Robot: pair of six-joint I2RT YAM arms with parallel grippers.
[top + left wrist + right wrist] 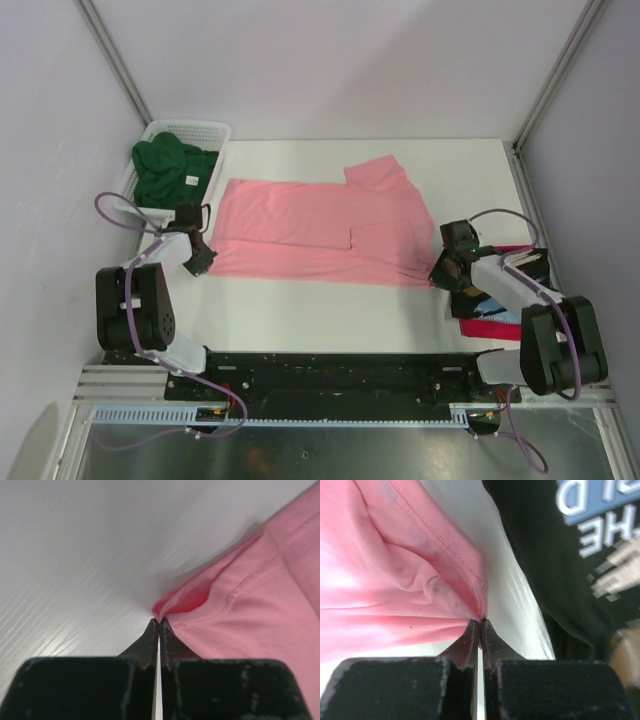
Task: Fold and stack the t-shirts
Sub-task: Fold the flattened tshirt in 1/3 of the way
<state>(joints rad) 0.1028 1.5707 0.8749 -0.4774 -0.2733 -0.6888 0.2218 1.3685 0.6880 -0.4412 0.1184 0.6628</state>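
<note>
Top external view gives the layout. The salmon-pink t-shirt (320, 225) lies spread left to right across the middle of the table (300, 315), partly folded, with one sleeve sticking out on the far side. At the right edge the black printed t-shirt (478, 303) sits on the red t-shirt (490, 328), half hidden under the right arm. The dark green t-shirt (170, 170) is bundled in the white basket (190, 127) at the far left.

The left gripper (159, 621) is clamped on the pink shirt's near-left corner, and the right gripper (480, 621) is pinched on its near-right hem corner. The step in hand looks like a shift of the shirt on the table. I judge the next move calls for keeping both corners low and dragging the shirt toward the near side of the table, evenly, so the cloth does not skew.

The tabletop is white, smooth and faintly grained. Pale, plain walls with metal posts (110, 50) enclose it.
</note>
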